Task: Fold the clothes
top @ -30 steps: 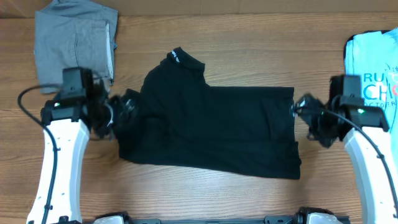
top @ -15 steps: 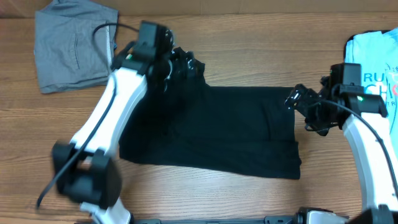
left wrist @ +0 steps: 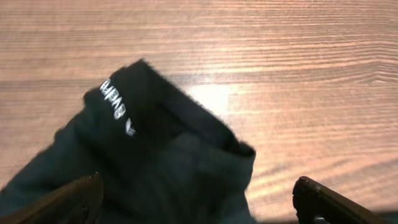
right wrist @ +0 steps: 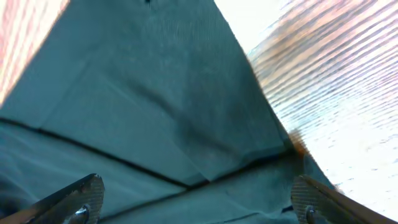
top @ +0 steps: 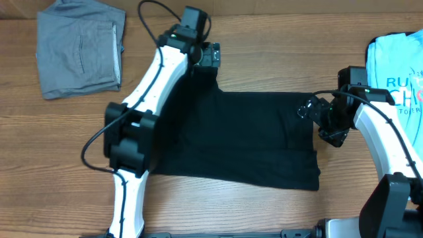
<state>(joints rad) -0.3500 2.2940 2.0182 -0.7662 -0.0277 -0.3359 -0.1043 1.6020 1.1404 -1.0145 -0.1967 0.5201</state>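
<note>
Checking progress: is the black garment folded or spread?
Partly folded: black garment lies as a flat rectangle, edges layered at its right end, sleeve sticking out.

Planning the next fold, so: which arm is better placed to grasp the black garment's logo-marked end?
Left. The left gripper, open, hovers right over that end of the black garment; the right gripper, also open, sits at the opposite hem.

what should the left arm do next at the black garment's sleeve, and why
Probably lower the left gripper onto the sleeve of the black garment and close on it. Its jaws stand open and empty right over the sleeve; the right gripper is open at the garment's right edge.
</note>
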